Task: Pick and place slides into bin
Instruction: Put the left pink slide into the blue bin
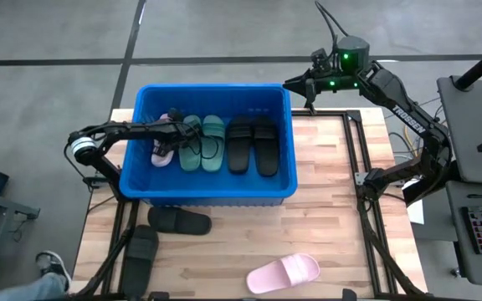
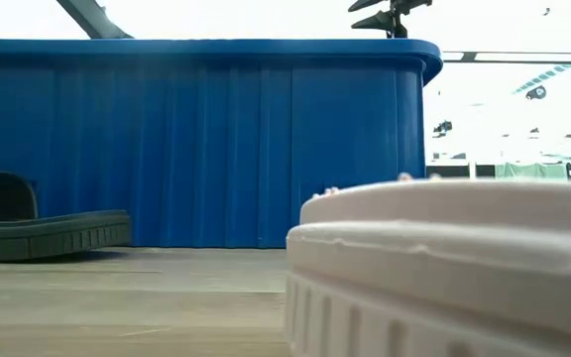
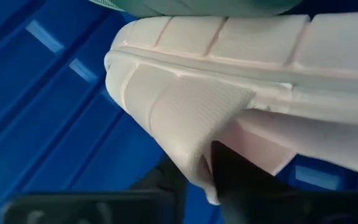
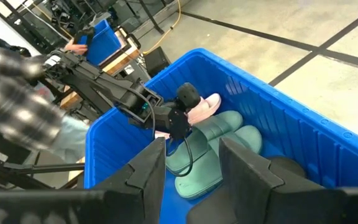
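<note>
The blue bin (image 1: 210,194) stands at the table's far middle. Inside lie a pale pink slide (image 1: 163,153), two green slides (image 1: 202,144) and two black slides (image 1: 253,144). My left gripper (image 1: 169,138) reaches in over the bin's left wall and is shut on the pink slide (image 3: 229,56), which sits next to a green one. My right gripper (image 4: 191,163) hangs open and empty above the bin's far right corner. On the table near the bin lie two black slides (image 1: 178,221), (image 1: 139,255) and another pink slide (image 1: 283,272). My left gripper has the pink slide's strap edge (image 3: 191,155) between its two fingers, one finger (image 3: 244,180) under the strap and the other outside it. The fingers come in slanting down from the table's left. The slide is tilted on its side against the neighbouring green slide.
The near half of the wooden table holds only the three loose slides; the pink one (image 2: 444,268) fills the low view's foreground and a black one (image 2: 48,233) lies by the bin wall (image 2: 196,149). A person's plaid sleeve (image 4: 11,81) shows beyond the table's left side.
</note>
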### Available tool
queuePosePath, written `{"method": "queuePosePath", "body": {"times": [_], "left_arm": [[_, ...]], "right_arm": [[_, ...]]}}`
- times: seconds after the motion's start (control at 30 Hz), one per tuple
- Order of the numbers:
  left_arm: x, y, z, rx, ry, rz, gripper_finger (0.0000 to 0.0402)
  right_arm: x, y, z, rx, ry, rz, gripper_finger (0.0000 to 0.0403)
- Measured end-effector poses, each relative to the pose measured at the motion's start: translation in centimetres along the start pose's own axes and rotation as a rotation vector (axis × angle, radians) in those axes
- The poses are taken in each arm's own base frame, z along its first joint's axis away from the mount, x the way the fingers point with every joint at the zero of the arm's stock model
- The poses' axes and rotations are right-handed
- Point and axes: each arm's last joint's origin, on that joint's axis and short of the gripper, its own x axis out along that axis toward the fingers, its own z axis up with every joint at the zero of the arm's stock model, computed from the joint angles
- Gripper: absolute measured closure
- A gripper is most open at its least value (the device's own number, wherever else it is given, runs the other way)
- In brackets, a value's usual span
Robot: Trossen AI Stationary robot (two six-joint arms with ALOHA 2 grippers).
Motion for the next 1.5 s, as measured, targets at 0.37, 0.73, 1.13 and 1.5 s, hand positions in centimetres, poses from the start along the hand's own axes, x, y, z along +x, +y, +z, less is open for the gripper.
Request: {"method": "queuePosePath", "body": {"times": [0.37,0.73,1.13,1.5], "left_arm": [[-1.2,1.0,-1.0,-0.111,0.022,-0.036,0.0157],[-5.7,3.9,-4.5,-0.472,-0.341,-0.241,0.0130],[-7.9,4.2,-7.0,-0.689,-0.687,-0.489,0.0330],[-4.7,4.4,-5.4,-0.666,-0.425,-0.398,0.0400]], "right_arm": [[0.0,0.0,0.0,0.001,0.001,0.000,0.0264],[0.0,0.0,0.0,0.001,0.001,0.000,0.0268],[0.0,0.0,0.0,-0.013,0.004,-0.001,0.0270],[0.0,0.0,-0.1,-0.013,0.008,-0.002,0.0267]]}}
